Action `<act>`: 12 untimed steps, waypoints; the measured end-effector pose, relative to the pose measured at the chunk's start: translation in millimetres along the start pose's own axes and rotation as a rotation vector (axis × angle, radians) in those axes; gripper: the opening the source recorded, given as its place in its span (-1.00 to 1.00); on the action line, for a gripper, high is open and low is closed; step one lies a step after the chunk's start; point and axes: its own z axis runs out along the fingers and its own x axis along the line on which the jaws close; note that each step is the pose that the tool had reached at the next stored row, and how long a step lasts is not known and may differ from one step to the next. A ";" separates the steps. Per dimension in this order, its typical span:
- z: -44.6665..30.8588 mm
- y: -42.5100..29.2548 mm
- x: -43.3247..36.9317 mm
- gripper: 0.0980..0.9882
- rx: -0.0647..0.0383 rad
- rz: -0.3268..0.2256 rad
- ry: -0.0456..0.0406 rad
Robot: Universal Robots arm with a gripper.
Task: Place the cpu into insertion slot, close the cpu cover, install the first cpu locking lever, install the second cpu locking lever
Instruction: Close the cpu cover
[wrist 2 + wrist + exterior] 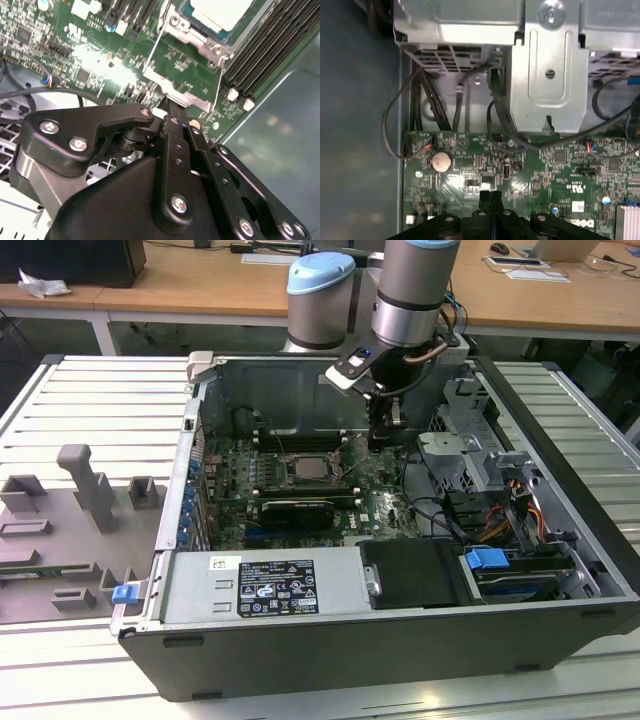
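The cpu (pixel 310 468) lies in the insertion slot (pixel 288 478) in the middle of the green board; its pale metal top (pixel 220 12) shows in the second wrist view. The silvery cpu cover (pixel 189 32) frames it and looks laid down around the chip. Thin wire levers (pixel 151 50) run along the sides of a silvery plate (pixel 176 93) that juts out from the slot. My gripper (pixel 381 440) hangs just to the exterior view's right of the slot, shut with nothing held. Its black fingertips (pixel 167 106) point at that plate's edge, close above the board (pixel 491 195).
Long black memory slots (pixel 270 50) flank the socket. A coin battery (pixel 441 161), cables (pixel 495 115) and a metal drive cage (pixel 547 75) lie beyond the fingertips. The power supply (pixel 270 585) and case walls (pixel 190 440) box the board in. Grey fixtures (pixel 90 490) stand outside the case.
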 end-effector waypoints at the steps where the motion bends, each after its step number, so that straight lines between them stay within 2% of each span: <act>1: 0.0 -2.8 0.0 -0.98 0.000 0.000 0.0000; 12: 2.6 -29.7 0.6 -0.98 0.000 -0.003 -0.0001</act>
